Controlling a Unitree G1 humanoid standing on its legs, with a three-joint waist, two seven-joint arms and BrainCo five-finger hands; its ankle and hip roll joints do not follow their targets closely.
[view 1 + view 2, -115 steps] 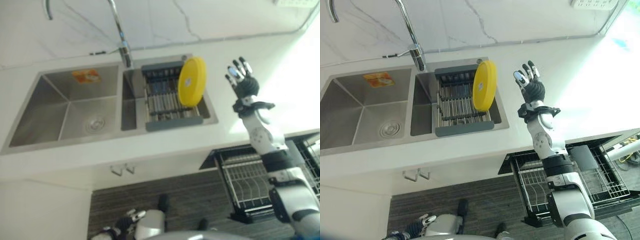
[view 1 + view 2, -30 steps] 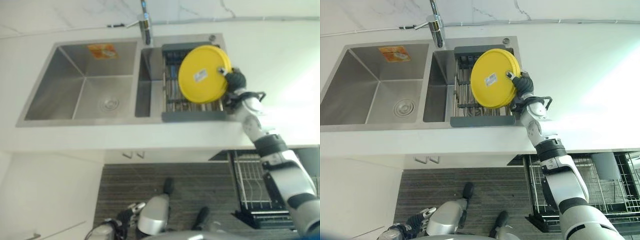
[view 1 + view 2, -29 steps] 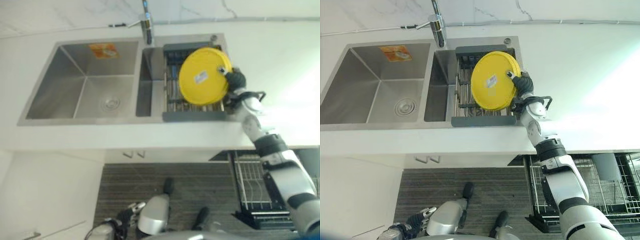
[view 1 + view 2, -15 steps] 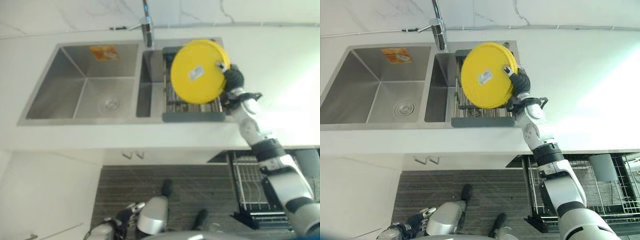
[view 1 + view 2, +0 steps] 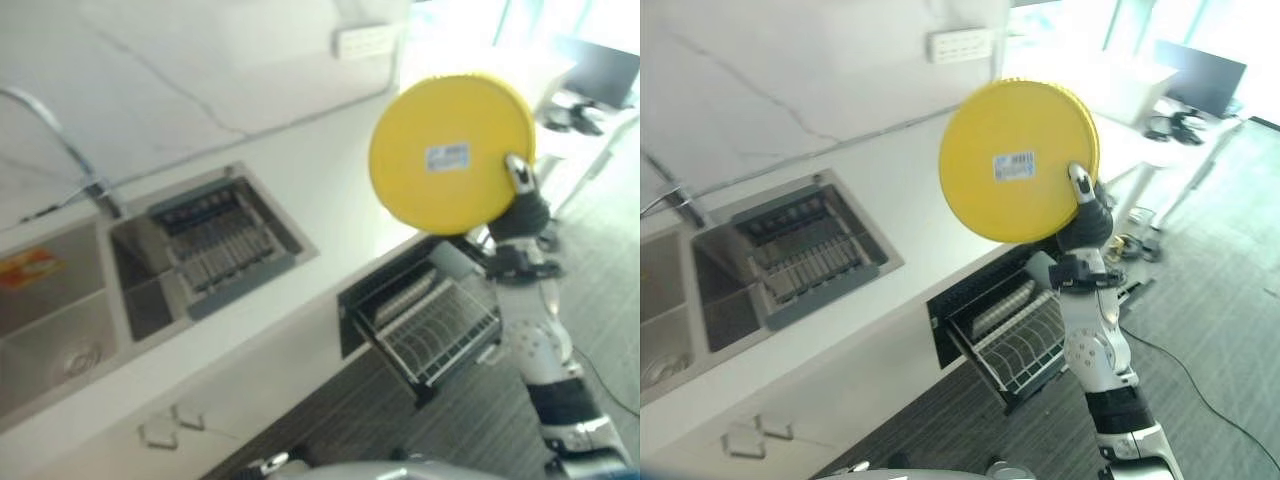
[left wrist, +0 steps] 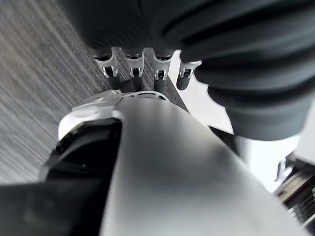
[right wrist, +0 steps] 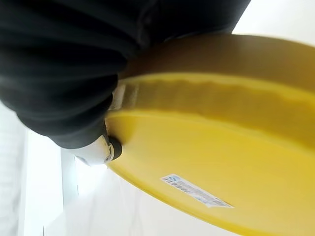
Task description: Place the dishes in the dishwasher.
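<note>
**Midway: plate lifted, not yet racked**

Right hand (image 5: pixel 1086 222) pinches the yellow plate (image 5: pixel 1018 160) by its rim, thumb on the labelled underside, holding it upright in the air. Below the hand sits the pulled-out dishwasher rack (image 5: pixel 1018 345) under the counter (image 5: pixel 930 215); the drying rack (image 5: pixel 800 255) in the sink looks bare. Left hand (image 6: pixel 147 69) hangs low, fingers loosely straight. Remaining: lower the plate and slot it into the dishwasher rack.

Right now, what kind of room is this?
Most likely a kitchen: a steel sink with a drying rack set in a white counter, and an open dishwasher rack below it.
</note>
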